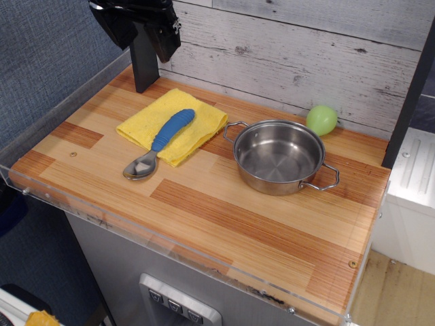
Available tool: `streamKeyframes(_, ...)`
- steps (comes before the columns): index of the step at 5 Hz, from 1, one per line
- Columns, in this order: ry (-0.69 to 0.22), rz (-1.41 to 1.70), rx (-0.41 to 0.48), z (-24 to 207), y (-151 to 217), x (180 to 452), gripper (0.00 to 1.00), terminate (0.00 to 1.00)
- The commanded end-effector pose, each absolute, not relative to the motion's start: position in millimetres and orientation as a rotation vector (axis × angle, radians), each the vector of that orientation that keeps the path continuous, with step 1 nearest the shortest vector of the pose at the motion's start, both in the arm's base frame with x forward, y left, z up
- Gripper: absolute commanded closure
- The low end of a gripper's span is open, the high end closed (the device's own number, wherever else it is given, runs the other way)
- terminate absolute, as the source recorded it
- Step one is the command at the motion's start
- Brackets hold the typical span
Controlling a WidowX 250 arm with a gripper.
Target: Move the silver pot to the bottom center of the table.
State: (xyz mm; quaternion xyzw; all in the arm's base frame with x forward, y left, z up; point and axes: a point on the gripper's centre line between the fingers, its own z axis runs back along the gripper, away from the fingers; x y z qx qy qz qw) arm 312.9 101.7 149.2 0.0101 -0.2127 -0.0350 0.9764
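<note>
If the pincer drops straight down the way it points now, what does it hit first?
Probably bare table at the back left corner, just behind the yellow cloth. The pincer is mostly cropped, so depth is uncertain.

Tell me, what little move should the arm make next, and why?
Probably swing the gripper right and down toward the silver pot. The gripper hangs high at the table's back-left corner, holding nothing, while the pot sits untouched at the right, beside a green ball.
</note>
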Motion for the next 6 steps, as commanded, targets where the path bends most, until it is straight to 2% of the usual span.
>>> streamKeyframes(1,-0.429,-0.071,0.02,149,102,313,0.0,0.0)
streamKeyframes(2,-0.52,0.187,0.0,144,107,299,0.0,0.0)
streamKeyframes(3,-0.562,0.404,-0.021,130,102,289,0.0,0.0)
streamKeyframes(4,-0.582,0.566,-0.008,123,72,294,0.0,0.0)
streamKeyframes(6,-0.541,0.605,-0.042,111,27,324,0.0,0.0)
